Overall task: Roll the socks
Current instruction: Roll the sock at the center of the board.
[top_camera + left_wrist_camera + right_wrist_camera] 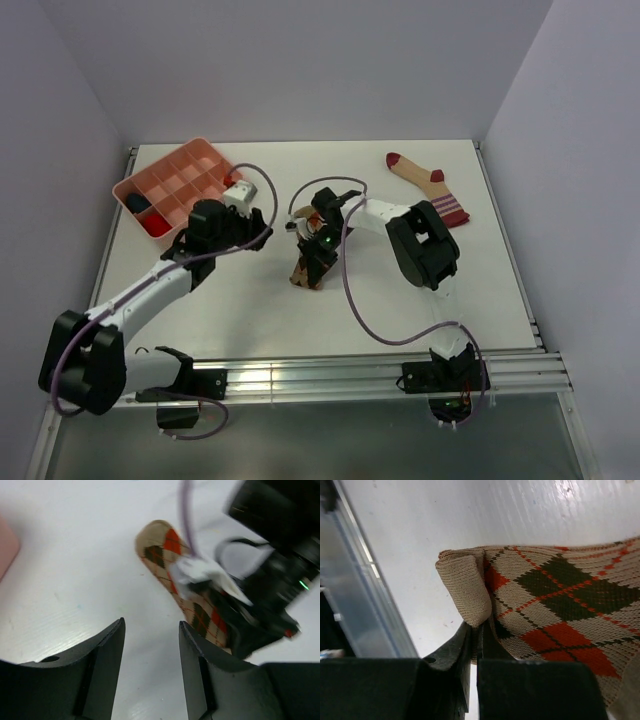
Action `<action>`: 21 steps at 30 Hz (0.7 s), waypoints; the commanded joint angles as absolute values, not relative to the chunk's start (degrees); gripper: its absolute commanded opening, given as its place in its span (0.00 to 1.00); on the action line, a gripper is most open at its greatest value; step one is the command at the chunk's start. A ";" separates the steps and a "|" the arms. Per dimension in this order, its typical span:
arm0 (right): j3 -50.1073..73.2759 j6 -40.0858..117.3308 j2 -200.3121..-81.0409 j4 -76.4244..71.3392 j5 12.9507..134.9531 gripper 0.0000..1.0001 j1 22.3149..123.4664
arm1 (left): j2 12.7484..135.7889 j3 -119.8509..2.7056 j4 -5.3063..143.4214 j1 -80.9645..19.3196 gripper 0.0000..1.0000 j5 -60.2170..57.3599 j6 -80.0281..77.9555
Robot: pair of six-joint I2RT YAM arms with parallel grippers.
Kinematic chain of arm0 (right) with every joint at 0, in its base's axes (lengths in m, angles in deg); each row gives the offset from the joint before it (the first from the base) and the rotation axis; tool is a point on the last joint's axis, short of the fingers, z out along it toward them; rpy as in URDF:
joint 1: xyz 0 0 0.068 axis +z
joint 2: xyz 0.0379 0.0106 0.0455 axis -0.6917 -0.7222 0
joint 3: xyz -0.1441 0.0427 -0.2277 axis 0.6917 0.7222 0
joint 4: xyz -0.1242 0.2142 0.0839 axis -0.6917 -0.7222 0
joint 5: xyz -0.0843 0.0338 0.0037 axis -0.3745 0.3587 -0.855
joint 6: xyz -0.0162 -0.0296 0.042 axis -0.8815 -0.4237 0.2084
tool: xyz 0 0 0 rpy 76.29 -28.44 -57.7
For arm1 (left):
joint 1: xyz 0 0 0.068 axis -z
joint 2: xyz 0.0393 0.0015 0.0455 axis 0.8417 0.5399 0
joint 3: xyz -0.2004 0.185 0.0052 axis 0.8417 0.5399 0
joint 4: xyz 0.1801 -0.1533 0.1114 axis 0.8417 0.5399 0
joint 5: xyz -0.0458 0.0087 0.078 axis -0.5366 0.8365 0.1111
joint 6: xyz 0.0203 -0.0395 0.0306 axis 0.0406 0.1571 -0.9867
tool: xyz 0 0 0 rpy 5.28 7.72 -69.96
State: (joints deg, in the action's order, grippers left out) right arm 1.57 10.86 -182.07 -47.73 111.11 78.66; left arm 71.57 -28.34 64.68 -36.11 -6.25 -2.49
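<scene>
The right jaws are clamping the argyle sock (555,605). The left jaws are hovering nearby, spread apart, gripping nothing.

Left arm (150,290) stretched forward, left gripper (150,630) hovering with fingers spread wide, right arm (420,245) folded inward, right gripper (477,632) pinched tight on the argyle sock (560,605).

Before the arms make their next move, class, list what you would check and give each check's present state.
1. Right gripper shut on the argyle sock: ok, pinching a folded edge.
2. Left gripper open and empty: ok.
3. Left gripper clear of that sock: ok, not touching.
4. Argyle sock rolled up: not ok, only one end folded.
5. Striped sock out of the way: ok, flat at the far right.
</scene>
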 commanded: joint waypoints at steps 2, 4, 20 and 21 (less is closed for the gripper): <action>-1.81 9.04 -187.29 -56.26 116.05 0.00 76.29 | 66.28 -23.60 60.17 -26.94 0.52 -5.03 -15.83; -2.87 9.31 -189.05 -57.40 116.49 0.00 75.93 | 65.57 -22.18 59.65 -24.55 0.52 -6.34 -17.88; -3.31 8.96 -191.52 -58.90 115.09 0.00 74.26 | 74.36 -22.09 61.75 -14.52 0.55 -13.27 -28.78; -3.40 8.78 -191.61 -59.34 114.92 0.00 74.26 | 74.97 -22.61 62.98 -14.17 0.55 -13.38 -29.31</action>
